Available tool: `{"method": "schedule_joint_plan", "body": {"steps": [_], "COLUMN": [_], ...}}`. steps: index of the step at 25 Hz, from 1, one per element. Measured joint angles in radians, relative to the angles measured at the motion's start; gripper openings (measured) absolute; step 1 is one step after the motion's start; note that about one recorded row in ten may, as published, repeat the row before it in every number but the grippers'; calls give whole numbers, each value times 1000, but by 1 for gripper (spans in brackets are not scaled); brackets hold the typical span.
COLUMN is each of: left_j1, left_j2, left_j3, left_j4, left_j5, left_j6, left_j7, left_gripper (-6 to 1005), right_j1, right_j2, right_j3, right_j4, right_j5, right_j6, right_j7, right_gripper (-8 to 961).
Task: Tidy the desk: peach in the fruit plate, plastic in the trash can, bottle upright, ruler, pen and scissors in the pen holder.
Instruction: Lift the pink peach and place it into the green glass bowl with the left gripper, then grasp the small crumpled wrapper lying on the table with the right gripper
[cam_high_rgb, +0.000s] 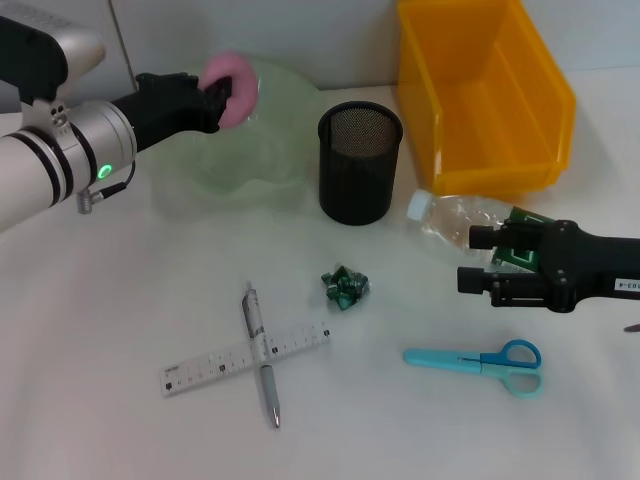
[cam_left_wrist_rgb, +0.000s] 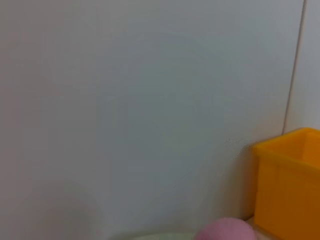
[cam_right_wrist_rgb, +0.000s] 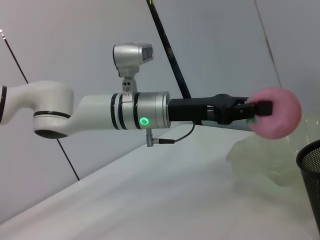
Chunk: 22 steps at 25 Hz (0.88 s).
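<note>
Peach (cam_high_rgb: 236, 88) in left gripper (cam_high_rgb: 214, 100) — above fruit plate (cam_high_rgb: 270, 150)

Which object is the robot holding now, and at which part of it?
The left end effector holds the pink peach by its green stem end, above the fruit plate. The right end effector holds nothing.

The left arm (cam_high_rgb: 40, 165) is white with black rings, a silver cuff with a green ring light, a thin black cable, and a camera block on top. Both grippers, left (cam_high_rgb: 215, 98) and right (cam_high_rgb: 480, 260), are matte black.
</note>
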Motion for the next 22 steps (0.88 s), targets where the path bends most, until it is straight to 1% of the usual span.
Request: {"method": "schedule_joint_plan", "body": {"steps": [4,6,13,22], "left_j1": [-1,-2,-2,-2], "left_j2": [0,0,0,0], "left_j3": [1,1,1,-1], "left_j4": [-9,-10,-10,-4], "left_j5": [-1,-1,-3,-3], "left_j6": [-4,-5,-6,-6], "left_j7": [1,1,0,-11], "left_gripper": [138,270,521,716], "right_j1": [0,0,0,1], "right_j2": [1,1,2,2], "right_j3": [-10,-11,-12,-12], "right_j4": [0,1,1,1], "right_j5": [0,0,0,0], "right_j6": [6,7,8,8], "right_j7": [6,10,12,12], "right_gripper": [775,775,776,776]}}
